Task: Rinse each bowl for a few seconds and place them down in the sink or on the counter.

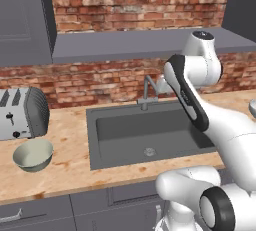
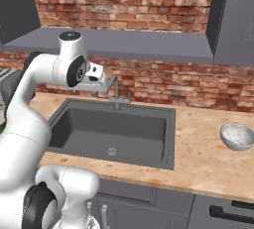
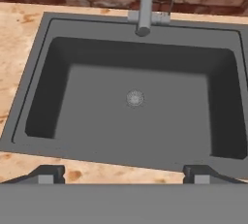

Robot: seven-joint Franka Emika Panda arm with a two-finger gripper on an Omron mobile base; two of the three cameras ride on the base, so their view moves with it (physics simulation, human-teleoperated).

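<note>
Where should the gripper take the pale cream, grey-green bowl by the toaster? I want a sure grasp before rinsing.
Probably at the thin rim of the cream, grey-green bowl, coming from above: it sits upright and open, so one finger can go inside and one outside, on the side away from the toaster.

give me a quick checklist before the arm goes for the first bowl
1. Claw open and holding nothing: ok.
2. Sink basin free of objects: ok.
3. Cream bowl upright on the counter left of the sink, near the toaster: ok.
4. Speckled bowl upright on the counter right of the sink: ok.
5. Tap running: not ok, no water visible.
6. Claw near either bowl: not ok, it hangs over the sink.
</note>
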